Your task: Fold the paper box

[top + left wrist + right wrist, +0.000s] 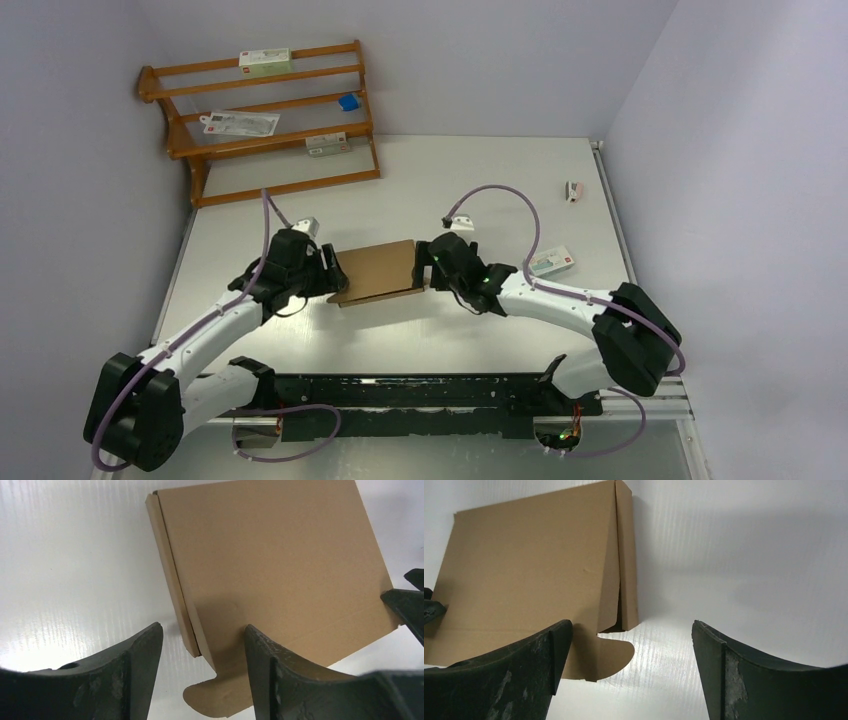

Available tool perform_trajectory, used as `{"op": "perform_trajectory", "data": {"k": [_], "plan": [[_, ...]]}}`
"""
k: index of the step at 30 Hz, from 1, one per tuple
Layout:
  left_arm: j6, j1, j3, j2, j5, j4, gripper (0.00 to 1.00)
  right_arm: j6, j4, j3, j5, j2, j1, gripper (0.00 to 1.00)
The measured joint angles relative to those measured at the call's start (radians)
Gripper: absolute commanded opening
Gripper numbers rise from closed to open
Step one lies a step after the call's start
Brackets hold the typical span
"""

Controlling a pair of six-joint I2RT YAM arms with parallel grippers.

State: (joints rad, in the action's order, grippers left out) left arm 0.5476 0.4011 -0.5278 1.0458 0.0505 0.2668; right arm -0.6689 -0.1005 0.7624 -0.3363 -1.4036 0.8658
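Paper box (378, 270) lies flat on the table (480, 190), long axis running side to side. Left gripper (332, 275) is at the box's left end and right gripper (428, 268) at its right end. They're equally close, both jaws spread, pinching nothing.

A small white-and-green carton (552, 263) lies on the bench (480, 190) just right of the right gripper (428, 265), with a smaller packet (575, 190) farther beyond. A wooden rack (270, 125) (its shelves stocked) stands well beyond the left gripper (335, 278).
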Motion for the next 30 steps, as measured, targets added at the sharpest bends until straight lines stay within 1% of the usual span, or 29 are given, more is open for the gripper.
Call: {"op": "perform_trajectory", "data": {"k": [4,12,19,26,30], "plan": [[0.021,0.000,0.055,-0.001,0.019,-0.041,0.58,0.000,0.045,-0.052,0.023,-0.004,0.000,0.90],[0.050,0.005,0.132,0.007,0.031,-0.109,0.52,-0.008,0.174,-0.155,0.047,-0.054,0.000,0.82],[0.055,0.029,0.139,0.061,0.019,-0.182,0.49,-0.018,0.257,-0.164,0.035,-0.089,-0.003,0.77],[0.061,0.089,0.131,0.103,-0.024,-0.249,0.49,-0.001,0.250,-0.168,0.016,-0.073,-0.002,0.77],[0.051,0.109,0.100,0.139,-0.033,-0.252,0.55,0.045,0.214,-0.168,0.005,-0.027,-0.002,0.84]]}}
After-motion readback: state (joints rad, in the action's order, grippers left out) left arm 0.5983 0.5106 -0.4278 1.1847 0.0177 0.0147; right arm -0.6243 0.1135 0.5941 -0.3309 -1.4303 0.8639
